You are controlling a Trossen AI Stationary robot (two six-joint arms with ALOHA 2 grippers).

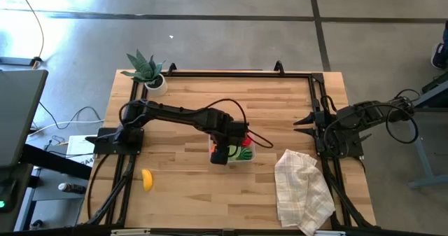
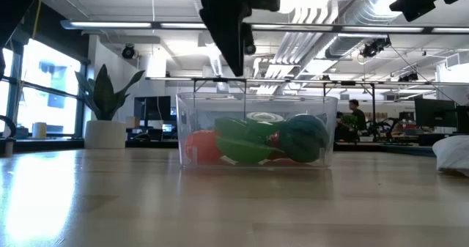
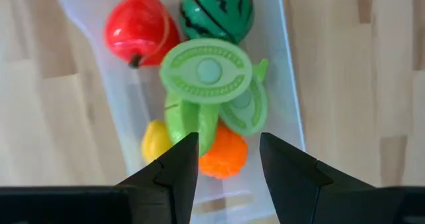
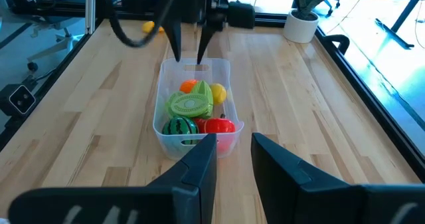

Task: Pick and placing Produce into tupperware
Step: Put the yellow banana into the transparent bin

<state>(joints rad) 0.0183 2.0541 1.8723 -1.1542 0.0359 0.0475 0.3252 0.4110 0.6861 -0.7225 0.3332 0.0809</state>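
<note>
The left gripper (image 3: 226, 161) hangs above the tupperware (image 1: 241, 154) at mid-table, fingers parted and holding nothing. Inside lie a watermelon (image 3: 216, 11), red pepper (image 3: 139, 28), green pieces (image 3: 209, 74), an orange (image 3: 224, 154) and what appears to be a lemon (image 3: 155, 139), partly hidden. A banana (image 1: 147, 179) lies on the table well apart, near the left edge. The right gripper (image 4: 232, 157) waits at the right edge, fingers slightly apart, empty.
</note>
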